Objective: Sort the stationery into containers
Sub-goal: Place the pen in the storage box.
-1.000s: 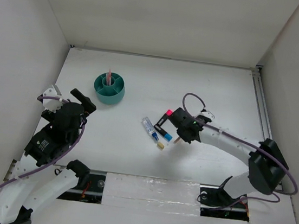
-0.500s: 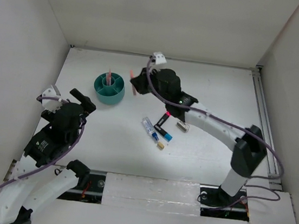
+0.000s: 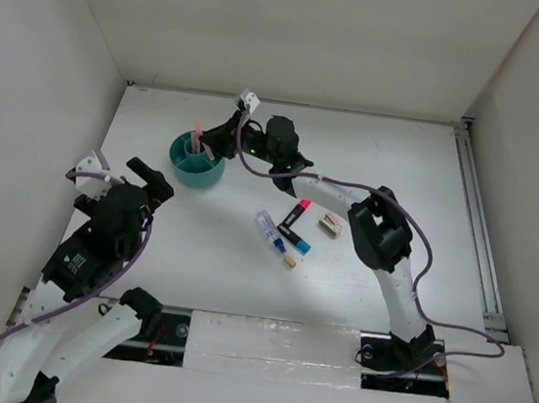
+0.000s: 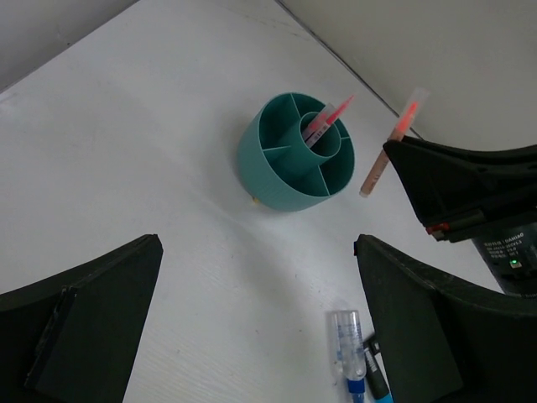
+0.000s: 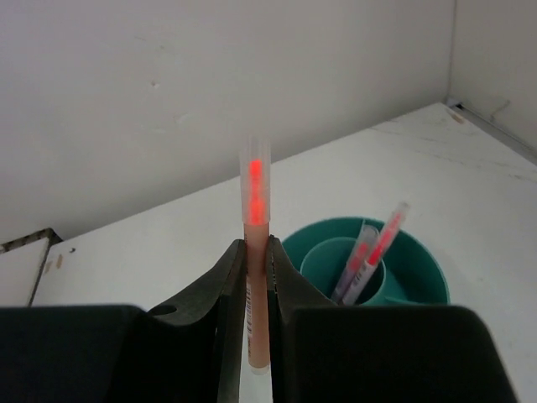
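While the right gripper is closed nearly shut on the barrel of a pink pen, that pen is up in the air near the teal cup, higher than its rim. Two pens lean in the cup's centre tube. The left gripper hangs wide open and empty. More pens and small tan blocks lie on the table.

I can't read any words, numbers or signs anywhere, not even on the pink pen or the teal cup.
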`<state>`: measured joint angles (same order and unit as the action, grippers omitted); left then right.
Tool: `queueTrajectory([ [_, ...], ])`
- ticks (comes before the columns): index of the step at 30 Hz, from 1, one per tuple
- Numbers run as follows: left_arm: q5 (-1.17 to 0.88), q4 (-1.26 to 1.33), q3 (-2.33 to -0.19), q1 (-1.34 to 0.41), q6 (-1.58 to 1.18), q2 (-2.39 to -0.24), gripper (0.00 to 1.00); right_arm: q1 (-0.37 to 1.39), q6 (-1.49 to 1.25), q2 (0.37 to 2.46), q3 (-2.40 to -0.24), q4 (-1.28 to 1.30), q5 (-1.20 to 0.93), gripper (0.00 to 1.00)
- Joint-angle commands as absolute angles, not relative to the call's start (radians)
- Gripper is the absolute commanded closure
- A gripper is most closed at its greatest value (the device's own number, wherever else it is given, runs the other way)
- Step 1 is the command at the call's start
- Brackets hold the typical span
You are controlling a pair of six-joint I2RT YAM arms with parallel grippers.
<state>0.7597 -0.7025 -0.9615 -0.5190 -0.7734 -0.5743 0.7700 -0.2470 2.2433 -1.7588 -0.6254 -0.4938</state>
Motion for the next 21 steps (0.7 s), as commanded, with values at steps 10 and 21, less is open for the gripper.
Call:
queueTrajectory([
  [10,0.741,-0.661,-0.960,-0.514,-0.739,-0.589,0.00,0.742,-0.357,2.460,-2.164,-0.732,-0.653,1.00],
  [21,0.741,-0.652,-0.951,-0.514,-0.730,-0.571,0.00,0.733,-0.436,2.594,-2.350,-0.710,-0.640,1.00],
])
